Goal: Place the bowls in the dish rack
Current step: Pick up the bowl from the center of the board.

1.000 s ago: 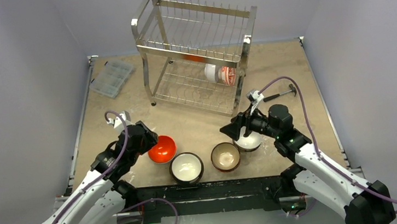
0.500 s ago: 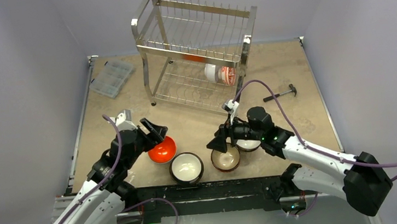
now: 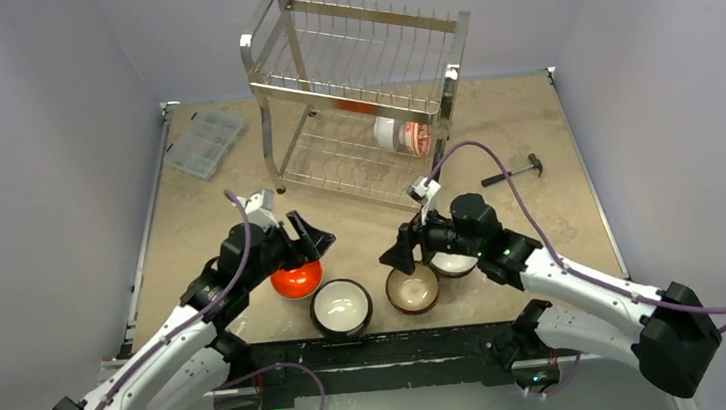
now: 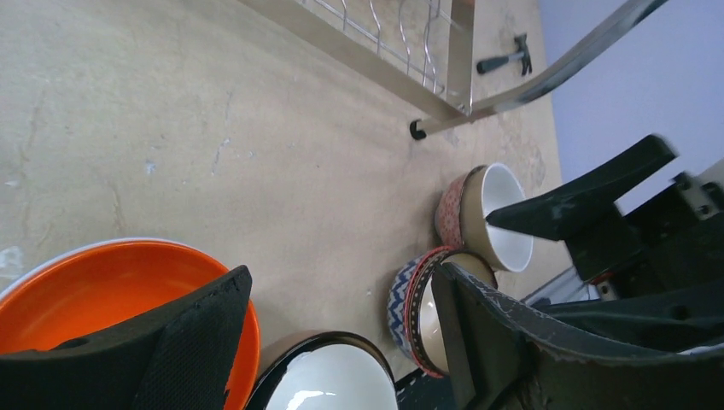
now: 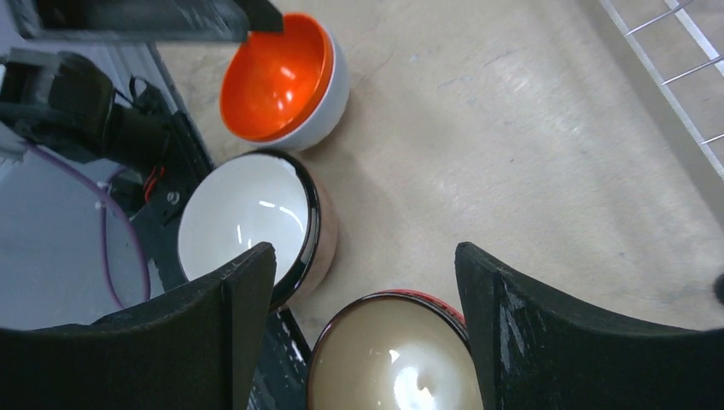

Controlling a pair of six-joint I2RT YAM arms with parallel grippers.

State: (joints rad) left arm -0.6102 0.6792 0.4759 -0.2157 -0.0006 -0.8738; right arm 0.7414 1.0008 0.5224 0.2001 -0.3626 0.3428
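Jaws spread, the left gripper (image 3: 308, 231) hangs over the round orange-red ceramic bowl (image 3: 296, 281), the right gripper (image 3: 399, 253) over the tan-glazed bowl (image 3: 413, 290), both still above the rims.

Our tan table (image 3: 532, 128) carries the rack (image 3: 354, 97), four bowls (image 3: 341, 306) nearest us, a clear box (image 3: 204, 143) and a hammer (image 3: 513, 170).

L arm (image 3: 163, 343), R arm (image 3: 579, 281) low, inward; both jaws wide, apparently empty.
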